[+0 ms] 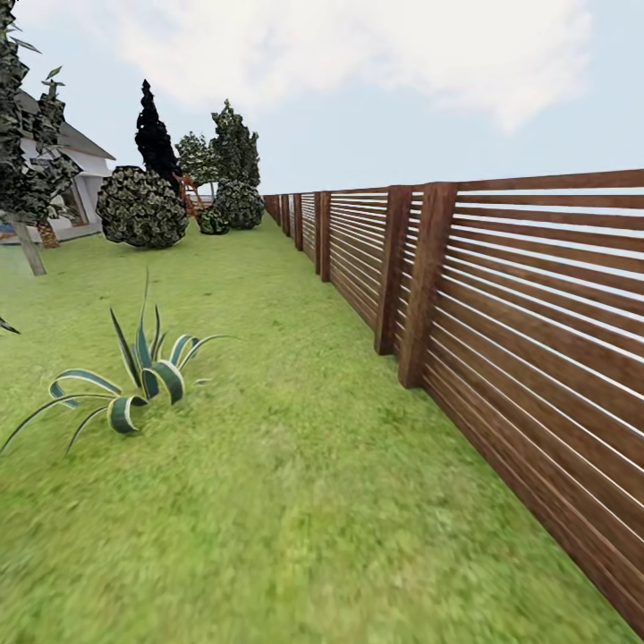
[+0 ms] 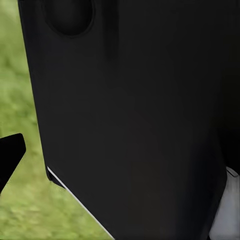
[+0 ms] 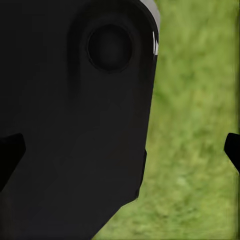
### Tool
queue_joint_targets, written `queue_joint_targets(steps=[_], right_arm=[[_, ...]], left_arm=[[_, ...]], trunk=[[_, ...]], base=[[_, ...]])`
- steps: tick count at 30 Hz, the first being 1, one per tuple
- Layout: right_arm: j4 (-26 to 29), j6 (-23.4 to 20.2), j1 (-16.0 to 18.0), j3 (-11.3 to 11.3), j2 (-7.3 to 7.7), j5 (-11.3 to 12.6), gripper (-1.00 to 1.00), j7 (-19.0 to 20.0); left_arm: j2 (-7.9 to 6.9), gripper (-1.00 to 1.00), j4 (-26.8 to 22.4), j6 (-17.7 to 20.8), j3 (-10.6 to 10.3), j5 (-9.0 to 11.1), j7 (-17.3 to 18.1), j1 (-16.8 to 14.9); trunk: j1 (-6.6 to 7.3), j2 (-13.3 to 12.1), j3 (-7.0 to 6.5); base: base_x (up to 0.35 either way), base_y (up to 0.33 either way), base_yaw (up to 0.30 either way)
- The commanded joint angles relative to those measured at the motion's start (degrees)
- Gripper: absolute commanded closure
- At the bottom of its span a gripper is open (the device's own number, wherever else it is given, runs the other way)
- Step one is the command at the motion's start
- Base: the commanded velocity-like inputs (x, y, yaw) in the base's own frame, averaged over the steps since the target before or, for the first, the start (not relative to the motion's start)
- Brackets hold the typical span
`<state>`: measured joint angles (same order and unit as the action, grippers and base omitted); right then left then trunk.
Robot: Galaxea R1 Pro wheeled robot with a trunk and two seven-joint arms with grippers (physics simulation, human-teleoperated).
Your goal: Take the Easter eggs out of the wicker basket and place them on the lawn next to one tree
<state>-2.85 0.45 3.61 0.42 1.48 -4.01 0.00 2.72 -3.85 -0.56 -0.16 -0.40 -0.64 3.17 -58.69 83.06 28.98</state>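
We see the lawn (image 1: 295, 501) stretching ahead, bright mottled green, running away from the camera toward the far end of the garden. On the right a brown horizontal-slat fence (image 1: 537, 340) runs along the grass edge, with thick posts (image 1: 427, 282) at the panel joints, receding into the distance. Left of centre a spiky striped-leaf plant (image 1: 134, 380) (agave-like, green with pale edges) sits on the grass, well apart from the fence. Farther back we note two round dark bushes (image 1: 140, 207), a dark narrow conifer (image 1: 154, 134) behind them, and more leafy conifers (image 1: 234, 148) near the fence line. At far left a leafy tree (image 1: 27, 161) with a slanted grey trunk stands in front of a white house (image 1: 85, 174). Sky is pale with cloud.

In the left wrist view a large black robot body panel (image 2: 135, 120) blocks most of the frame; blurred grass shows at one side, and one dark fingertip (image 2: 10, 155) pokes in at the edge. We cannot tell whether the left pincer is released or clenched. In the right wrist view a black panel (image 3: 75, 125) with a round recess covers half the frame, blurred grass (image 3: 195, 130) beyond it. Dark fingertips (image 3: 10, 155) sit at both frame edges, well apart with nothing between them, so the right pincer reads as released.
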Motion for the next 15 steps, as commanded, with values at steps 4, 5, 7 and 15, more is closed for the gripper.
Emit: queue_joint_targets(steps=[4,5,7,15], right_arm=[[-0.1,0.0,0.1,0.0,0.01,-0.4,-1.00,0.0],[-0.1,0.0,0.1,0.0,0.01,-0.5,-1.00,0.0],[-0.1,0.0,0.1,0.0,0.01,-0.5,-1.00,0.0],[-0.1,0.0,0.1,0.0,0.01,-0.5,-1.00,0.0]], left_arm=[[0.01,-1.00,-0.1,-0.1,0.0,0.0,-0.1,0.0],[0.01,-1.00,-0.1,-0.1,0.0,0.0,-0.1,0.0],[0.01,-1.00,-0.1,-0.1,0.0,0.0,-0.1,0.1],[-0.01,-1.00,-0.1,-0.1,0.0,0.0,-0.1,0.1]], trunk=[[-0.03,0.0,0.04],[-0.03,0.0,0.04],[-0.03,0.0,0.04],[-0.03,0.0,0.04]], base=[[0.335,0.000,0.090],[0.335,0.000,0.022],[0.335,0.000,0.010],[0.335,0.000,0.001]])
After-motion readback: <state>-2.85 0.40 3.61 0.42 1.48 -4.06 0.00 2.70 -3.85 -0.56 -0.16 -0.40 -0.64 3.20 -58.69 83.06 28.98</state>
